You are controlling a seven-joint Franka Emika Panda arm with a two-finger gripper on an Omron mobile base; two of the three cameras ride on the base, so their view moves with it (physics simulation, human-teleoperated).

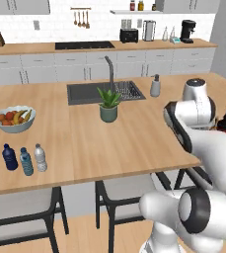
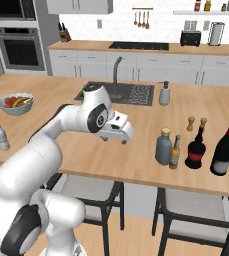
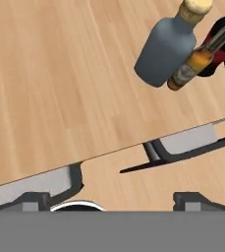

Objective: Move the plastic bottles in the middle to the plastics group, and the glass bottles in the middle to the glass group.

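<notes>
Standing far left of arm in left base view: dark blue bottle point(image 1: 9, 156), pale blue bottle point(image 1: 26, 161), small clear bottle point(image 1: 40, 157), grouped near counter point(image 1: 109, 143) edge.
Right base view: claw point(image 2: 115, 138) spread, empty; grey stoppered bottle point(image 2: 163, 146) and amber bottle point(image 2: 175, 152) touching, to its right, beside wine bottles point(image 2: 196, 147).
Hand view: both seen ahead, upper right.

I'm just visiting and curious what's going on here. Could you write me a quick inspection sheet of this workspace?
Surface: wooden island counter with sink.
Job's things: small clear bottle stands beside two blue bottles; grey stoppered bottle and amber bottle stand next to two dark wine bottles.
Clutter: fruit bowl, potted plant, soap dispenser, two shakers.
End effector: open, holding nothing, above the counter.
Cables: nothing seen.
Surroundings: stools, back counter with appliances.
</notes>
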